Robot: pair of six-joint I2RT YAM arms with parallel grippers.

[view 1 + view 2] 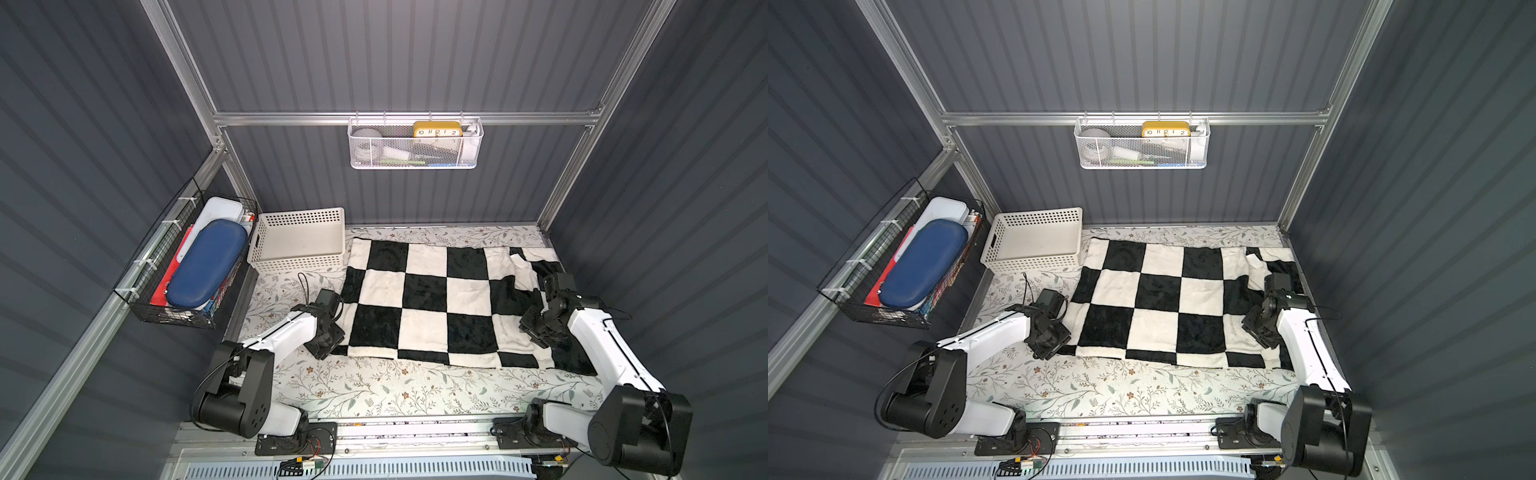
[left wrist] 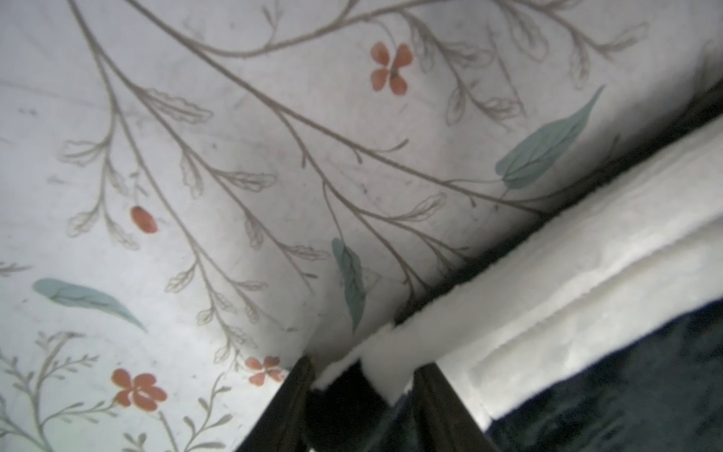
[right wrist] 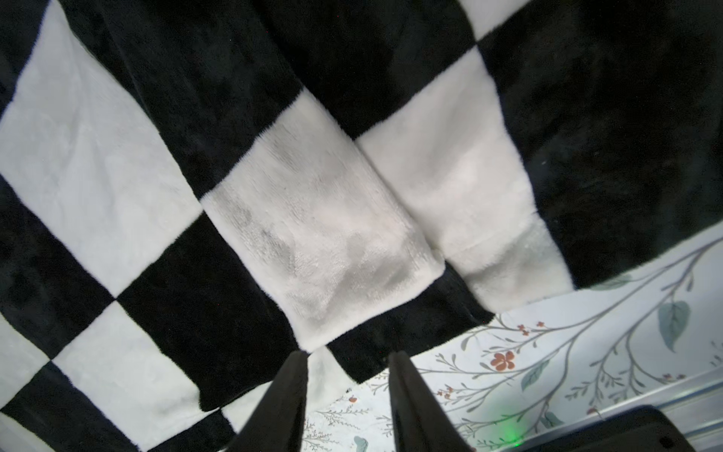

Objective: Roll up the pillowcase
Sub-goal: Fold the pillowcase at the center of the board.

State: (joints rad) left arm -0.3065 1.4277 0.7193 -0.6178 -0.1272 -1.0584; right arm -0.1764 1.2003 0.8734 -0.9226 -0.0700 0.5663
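Numerals 10–2 on yellow clock (image 1: 437, 129)

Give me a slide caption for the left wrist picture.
Left fingers straddling the white edge of the checkered pillowcase on the flowered table cover.

You've got the pillowcase (image 1: 432, 299) as plush, fuzzy matt cloth, the floral table cover (image 1: 374, 386) smooth and faintly scuffed, the white basket (image 1: 299, 257) matt perforated plastic, the hanging mesh tray (image 1: 415, 160) white-coated metal, the frame rail (image 1: 291, 119) brushed aluminium, and the blue case (image 1: 203, 266) smooth with slight sheen.
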